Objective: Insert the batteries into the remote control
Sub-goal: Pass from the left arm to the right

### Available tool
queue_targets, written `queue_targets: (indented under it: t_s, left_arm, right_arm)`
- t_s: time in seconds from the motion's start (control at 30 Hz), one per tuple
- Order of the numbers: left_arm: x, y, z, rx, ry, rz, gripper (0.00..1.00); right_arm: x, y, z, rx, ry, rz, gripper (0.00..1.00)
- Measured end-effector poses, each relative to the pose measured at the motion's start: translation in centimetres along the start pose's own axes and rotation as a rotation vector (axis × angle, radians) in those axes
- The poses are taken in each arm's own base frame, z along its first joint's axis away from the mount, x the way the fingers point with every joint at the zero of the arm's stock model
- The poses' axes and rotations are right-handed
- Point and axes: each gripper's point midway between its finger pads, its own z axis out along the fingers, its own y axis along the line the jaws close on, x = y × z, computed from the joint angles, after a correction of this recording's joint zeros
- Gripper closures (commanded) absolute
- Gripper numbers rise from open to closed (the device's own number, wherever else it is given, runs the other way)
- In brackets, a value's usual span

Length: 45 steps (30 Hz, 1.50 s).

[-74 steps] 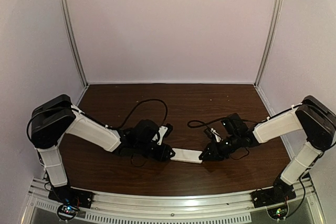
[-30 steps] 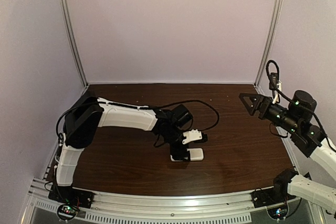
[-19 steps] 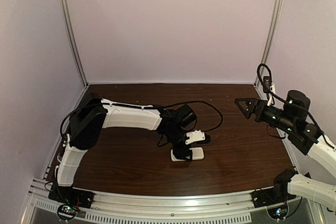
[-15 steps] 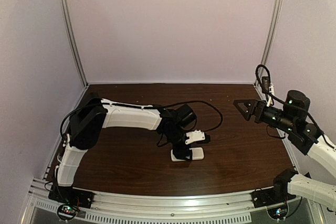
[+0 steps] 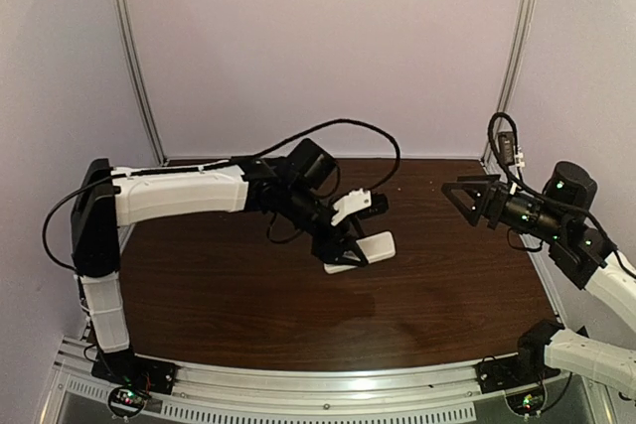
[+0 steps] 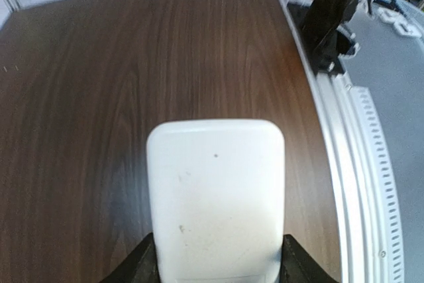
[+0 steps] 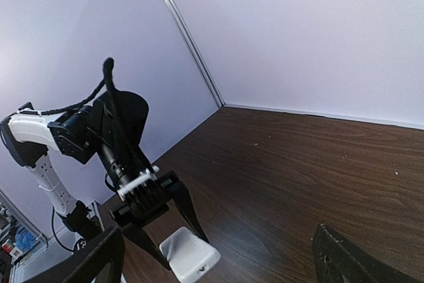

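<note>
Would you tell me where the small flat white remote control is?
The remote control is mid-table in the top view, held by the left gripper above the dark wooden tabletop, far from the right gripper.

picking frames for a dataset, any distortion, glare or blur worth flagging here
Top external: wide-angle lens bows the frame posts; glare on the near rail. Left wrist: remote control looms large, edges bulging. Right wrist: own fingers are dark silhouettes.

Top cam high, rear; L wrist cam close on remote [image 6: 215, 197], R wrist sees it afar.
</note>
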Motion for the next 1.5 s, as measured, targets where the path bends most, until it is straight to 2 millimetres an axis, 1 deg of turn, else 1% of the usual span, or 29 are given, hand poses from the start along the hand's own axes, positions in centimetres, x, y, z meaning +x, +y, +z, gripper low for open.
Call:
queue_targets:
  t_s: [0.07,0.23,0.3,0.37,0.47,0.57,0.67,0.73,0.83,0.97,1.07,1.17,1.37,1.5]
  left_arm:
    - [-3.1,-1.0,-3.3,0.003,-0.116,0.045,0.73]
    - [-9.0,-3.6,-9.7,0.008,-0.349,0.16,0.74]
    - [-10.3,-4.6,-11.3,0.018,-0.413,0.195,0.74]
    - [-11.3,-5.9,-12.9,0.041,-0.482,0.226,0.74]
    - [-11.6,-7.0,-13.8,0.071,-0.533,0.243,0.74]
    - [-11.8,-7.9,-14.3,0.104,-0.577,0.253,0.74]
    - [-11.9,-8.4,-14.6,0.124,-0.608,0.259,0.74]
    - [-11.9,-8.7,-14.8,0.135,-0.625,0.26,0.74]
    - [-11.9,-9.2,-15.2,0.156,-0.655,0.262,0.74]
    - [-12.1,-9.8,-15.6,0.183,-0.686,0.257,0.74]
    - [-12.4,-10.0,-15.9,0.197,-0.708,0.26,0.73]
    - [-12.7,-10.2,-16.2,0.204,-0.727,0.261,0.73]
    - [-12.7,-10.2,-16.2,0.215,-0.747,0.236,0.73]
    - [-12.6,-10.2,-16.2,0.218,-0.751,0.225,0.73]
  right_arm:
    - [-0.6,0.9,0.2,-0.053,-0.015,-0.003,0.0]
    - [-2.3,3.4,1.0,-0.194,-0.037,-0.006,0.0]
    - [-2.9,4.7,1.0,-0.246,-0.045,-0.016,0.0]
    - [-3.6,6.5,1.0,-0.316,-0.05,-0.034,0.0]
    - [-4.2,9.5,1.0,-0.425,-0.048,-0.064,0.0]
    - [-4.1,12.5,1.1,-0.527,-0.032,-0.101,0.01]
    - [-4.0,14.5,1.2,-0.586,-0.02,-0.144,0.03]
    - [-3.9,15.4,1.3,-0.607,-0.016,-0.171,0.03]
    - [-3.3,15.9,1.8,-0.618,-0.005,-0.203,0.05]
    - [-1.9,16.2,3.3,-0.614,0.032,-0.231,0.06]
    - [-0.9,16.5,4.1,-0.609,0.054,-0.252,0.08]
    - [-0.9,17.1,4.4,-0.605,0.054,-0.282,0.1]
    - [-1.8,18.7,4.6,-0.604,0.021,-0.353,0.17]
    - [-1.6,19.4,4.9,-0.6,0.025,-0.387,0.2]
